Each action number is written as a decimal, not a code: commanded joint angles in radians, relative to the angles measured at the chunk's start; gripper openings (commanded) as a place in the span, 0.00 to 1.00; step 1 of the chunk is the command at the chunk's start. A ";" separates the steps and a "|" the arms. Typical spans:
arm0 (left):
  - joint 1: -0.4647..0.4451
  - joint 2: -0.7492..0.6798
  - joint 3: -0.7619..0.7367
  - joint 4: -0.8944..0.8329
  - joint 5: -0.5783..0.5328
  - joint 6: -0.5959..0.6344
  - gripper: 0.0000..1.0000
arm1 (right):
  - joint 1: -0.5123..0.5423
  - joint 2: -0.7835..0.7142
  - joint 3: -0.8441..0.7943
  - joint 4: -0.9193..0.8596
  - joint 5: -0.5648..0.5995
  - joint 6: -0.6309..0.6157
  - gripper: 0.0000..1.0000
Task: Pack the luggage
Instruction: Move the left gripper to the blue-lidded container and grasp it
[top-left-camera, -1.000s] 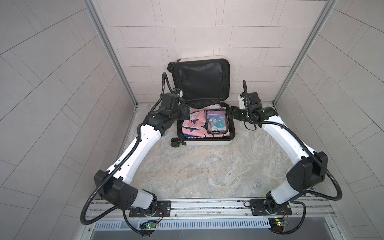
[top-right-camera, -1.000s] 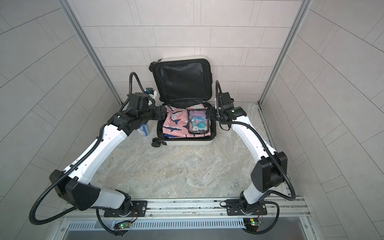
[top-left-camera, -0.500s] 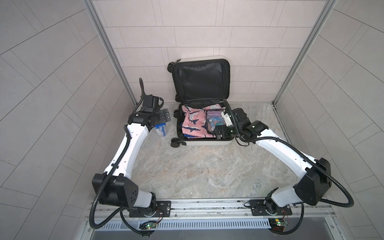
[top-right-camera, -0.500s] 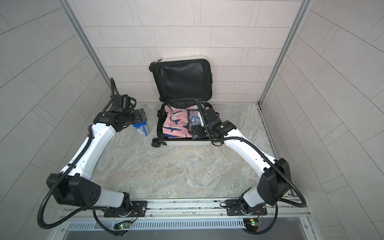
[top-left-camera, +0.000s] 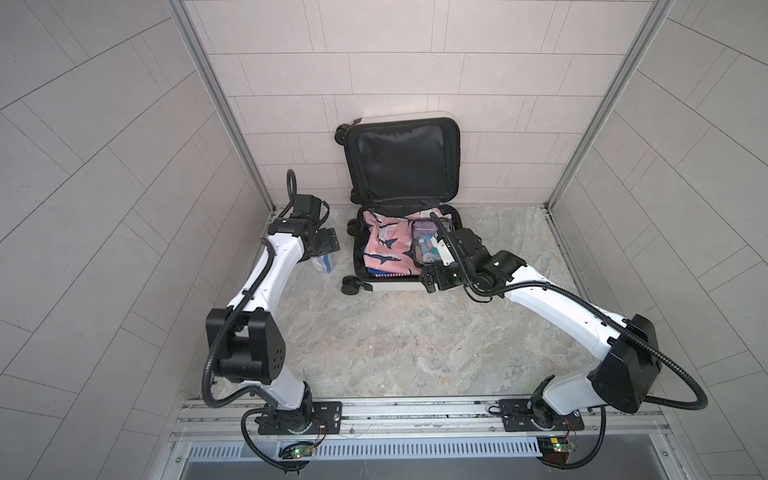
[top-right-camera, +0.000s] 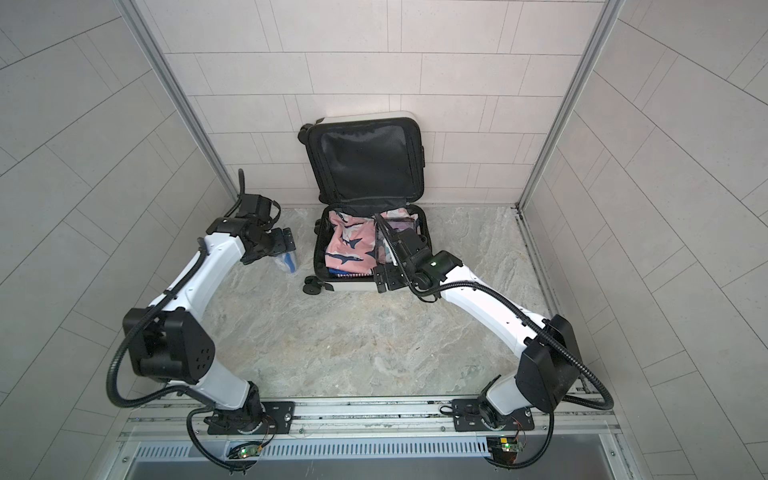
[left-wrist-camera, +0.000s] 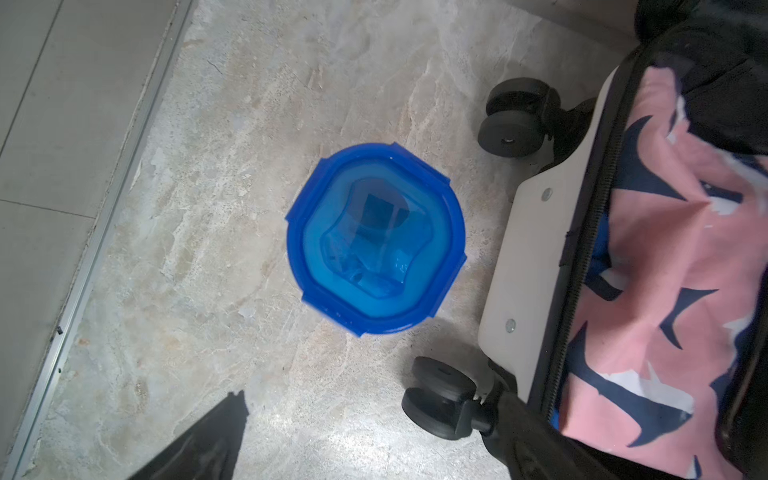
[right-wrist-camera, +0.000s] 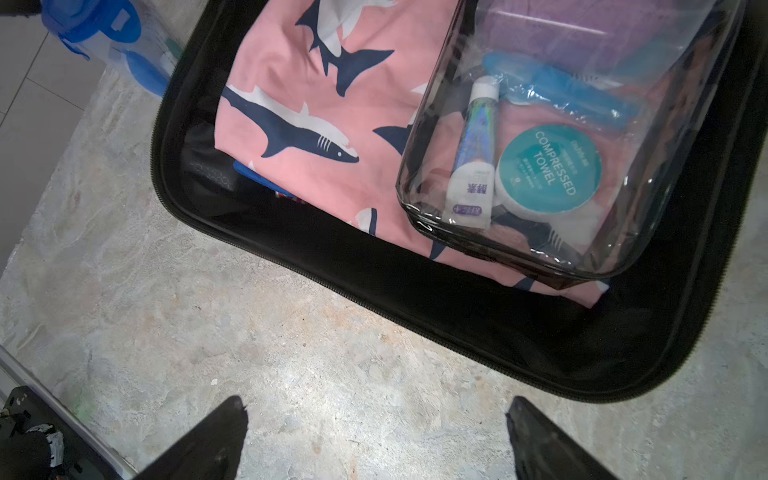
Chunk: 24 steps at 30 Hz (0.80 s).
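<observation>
Left wrist: blue-lidded bottle (left-wrist-camera: 376, 239) upright, centre frame.
Left claw (top-left-camera: 326, 246) open above it; luggage (left-wrist-camera: 511, 249) just right; right claw (right-wrist-camera: 376, 401) also open.

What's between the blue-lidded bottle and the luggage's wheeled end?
Just bare floor. The left wrist view shows the blue-lidded bottle standing clear of the luggage, level with the stretch between its wheels.

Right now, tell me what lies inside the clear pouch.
Inside the clear pouch: a small white tube, a teal compressed-towel disc, a blue wrapped item and something purple. Whatever lies beneath them is covered.
</observation>
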 joint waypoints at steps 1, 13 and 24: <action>0.006 0.050 0.109 -0.090 -0.043 0.121 1.00 | 0.005 -0.053 -0.011 -0.002 0.022 -0.013 0.99; 0.048 0.229 0.339 -0.257 0.019 0.363 1.00 | 0.004 -0.047 0.010 -0.025 -0.047 -0.030 1.00; 0.053 0.288 0.318 -0.227 0.060 0.370 1.00 | 0.006 -0.036 0.004 -0.017 -0.088 -0.007 1.00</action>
